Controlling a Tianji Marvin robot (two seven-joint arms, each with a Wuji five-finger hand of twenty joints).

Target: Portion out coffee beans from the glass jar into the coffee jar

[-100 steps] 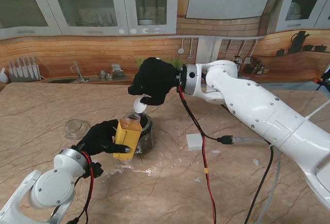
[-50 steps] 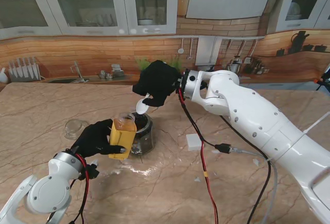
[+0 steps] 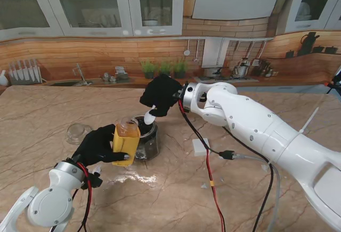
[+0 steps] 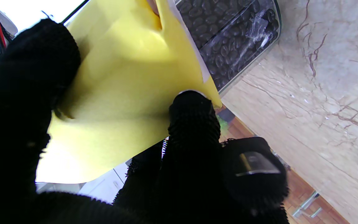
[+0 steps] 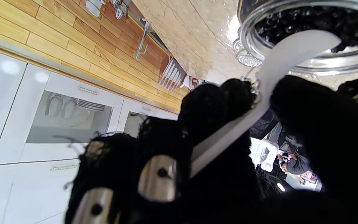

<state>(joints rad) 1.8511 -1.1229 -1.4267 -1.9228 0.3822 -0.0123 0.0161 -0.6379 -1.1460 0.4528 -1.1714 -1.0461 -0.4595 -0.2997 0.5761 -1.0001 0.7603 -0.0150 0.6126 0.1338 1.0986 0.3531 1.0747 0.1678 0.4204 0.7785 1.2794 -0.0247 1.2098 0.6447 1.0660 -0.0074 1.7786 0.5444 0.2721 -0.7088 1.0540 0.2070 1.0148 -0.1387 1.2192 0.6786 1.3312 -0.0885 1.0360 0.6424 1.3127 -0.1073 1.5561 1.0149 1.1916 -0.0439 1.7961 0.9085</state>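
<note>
My left hand (image 3: 98,145) is shut on the coffee jar (image 3: 126,141), a clear jar with a yellow label, held upright with its mouth open. In the left wrist view the yellow label (image 4: 126,90) fills the palm, fingers (image 4: 191,124) pressed on it. Right behind it stands the glass jar (image 3: 147,138), dark with coffee beans (image 4: 228,40). My right hand (image 3: 161,95) is shut on a white spoon (image 3: 149,117), its bowl hanging at the glass jar's mouth. The right wrist view shows the spoon (image 5: 278,65) reaching over the jar's rim (image 5: 250,49) to the beans (image 5: 306,21).
A clear glass lid (image 3: 78,132) lies on the marble table to the left of the jars. A small white block (image 3: 201,146) sits to the right, beside a red cable (image 3: 210,173) crossing the table. Pale spilled specks (image 3: 136,178) lie nearer to me.
My right hand has dropped and moved right, bringing the spoon from over the coffee jar to the glass jar's mouth. My left hand has shifted the coffee jar slightly left.
</note>
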